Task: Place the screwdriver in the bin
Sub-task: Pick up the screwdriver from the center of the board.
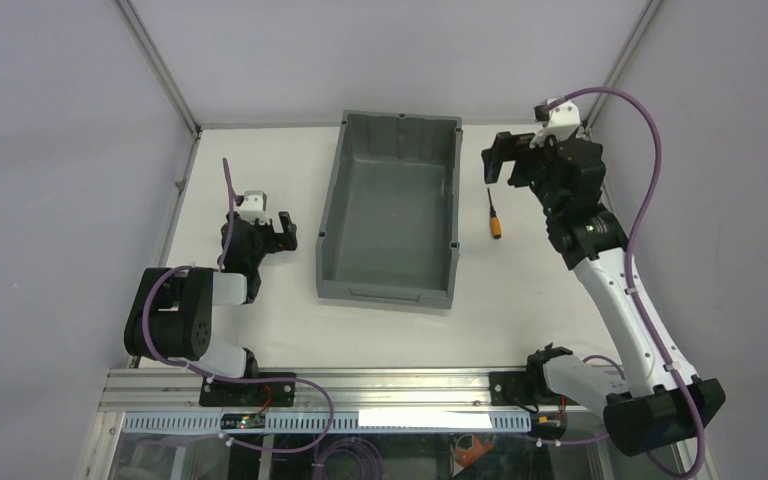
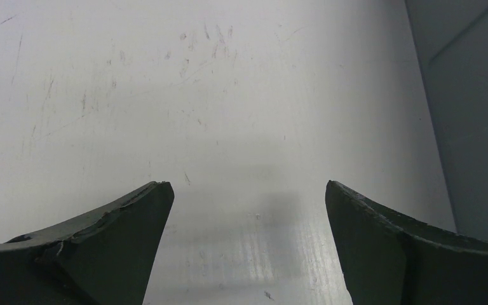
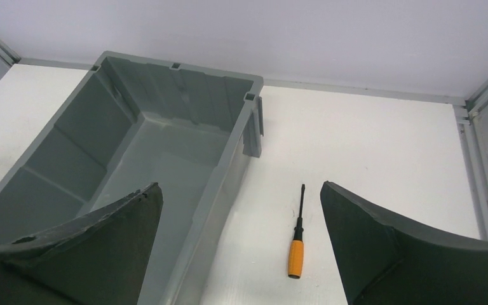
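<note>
The screwdriver (image 1: 494, 215), with a short orange handle and a thin black shaft, lies flat on the white table just right of the bin (image 1: 326, 215). The bin is large, dark grey and holds nothing. My right gripper (image 1: 495, 160) hangs open above the table near the screwdriver, empty. In the right wrist view the screwdriver (image 3: 297, 244) shows between the wide-apart fingers of the gripper (image 3: 240, 187), near the right finger, with the bin (image 3: 222, 190) on its left. My left gripper (image 1: 285, 230) rests open left of the bin; in its own view the gripper (image 2: 248, 185) frames bare table.
The bin's dark wall (image 2: 476, 114) fills the right edge of the left wrist view. Grey enclosure walls with metal corner posts (image 1: 160, 65) close in the table on three sides. A purple cable (image 1: 650, 150) loops over the right arm.
</note>
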You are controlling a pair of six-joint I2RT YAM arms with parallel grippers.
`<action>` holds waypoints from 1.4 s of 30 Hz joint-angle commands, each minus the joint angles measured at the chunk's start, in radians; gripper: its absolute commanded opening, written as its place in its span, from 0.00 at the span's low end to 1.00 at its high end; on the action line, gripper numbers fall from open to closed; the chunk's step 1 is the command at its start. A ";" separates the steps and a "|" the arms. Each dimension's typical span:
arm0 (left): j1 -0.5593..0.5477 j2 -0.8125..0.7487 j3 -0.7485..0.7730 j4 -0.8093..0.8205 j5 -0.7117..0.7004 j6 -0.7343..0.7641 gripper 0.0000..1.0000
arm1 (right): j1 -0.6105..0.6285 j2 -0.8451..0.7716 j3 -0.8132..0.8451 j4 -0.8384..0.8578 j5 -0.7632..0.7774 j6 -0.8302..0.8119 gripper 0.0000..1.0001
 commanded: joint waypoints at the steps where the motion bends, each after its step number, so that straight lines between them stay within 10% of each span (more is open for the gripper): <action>1: 0.007 -0.001 0.014 0.075 0.025 0.011 0.99 | 0.001 0.061 0.228 -0.195 0.057 -0.012 0.99; 20: 0.007 0.000 0.014 0.075 0.024 0.011 0.99 | -0.030 0.513 0.857 -0.793 0.174 0.064 0.99; 42: 0.007 0.000 0.014 0.075 0.025 0.011 0.99 | -0.155 0.743 0.574 -0.695 -0.005 0.105 0.92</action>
